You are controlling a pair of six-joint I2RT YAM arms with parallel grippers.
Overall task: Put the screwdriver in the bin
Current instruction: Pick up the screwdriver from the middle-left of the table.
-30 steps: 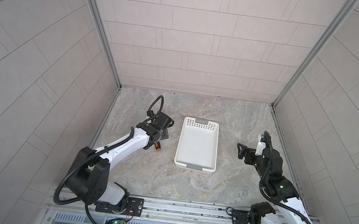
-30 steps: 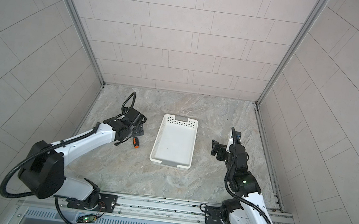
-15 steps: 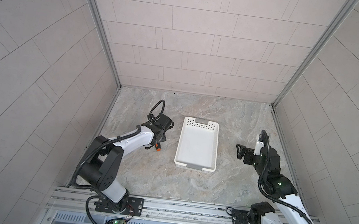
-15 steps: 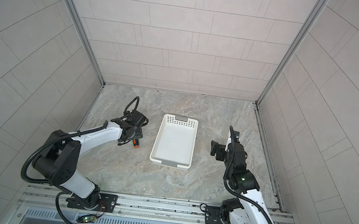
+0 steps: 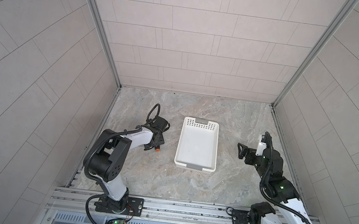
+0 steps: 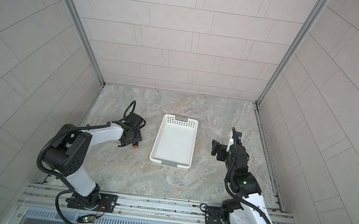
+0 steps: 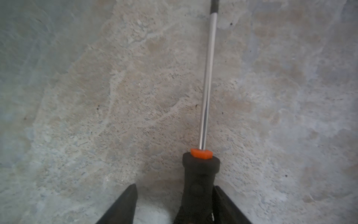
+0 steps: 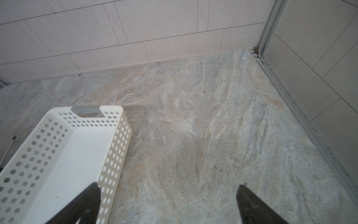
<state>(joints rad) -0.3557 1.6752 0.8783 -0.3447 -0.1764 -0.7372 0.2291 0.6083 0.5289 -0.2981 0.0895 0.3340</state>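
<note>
The screwdriver (image 7: pixel 199 174) lies flat on the stone floor left of the bin; its black handle and orange collar show in the left wrist view, with the shiny shaft pointing away. In both top views only its orange end (image 5: pixel 157 149) (image 6: pixel 135 146) peeks out under the left gripper (image 5: pixel 154 145). My left gripper (image 7: pixel 174 187) straddles the handle: one finger touches it, the other stands a gap away, so the jaws are open. The white perforated bin (image 5: pixel 200 126) (image 6: pixel 180 123) (image 8: pixel 114 155) is empty. My right gripper (image 5: pixel 240 150) (image 8: pixel 168 187) hovers open to the right of the bin.
Tiled walls enclose the floor on three sides, with metal corner posts (image 5: pixel 279 99). The arms' base rail (image 5: pixel 184 209) runs along the front edge. Bare stone floor lies between the bin and each arm.
My left gripper has come down over the screwdriver's handle and its jaws have narrowed around it, while the arm's elbow folded back. The right arm has barely shifted.
</note>
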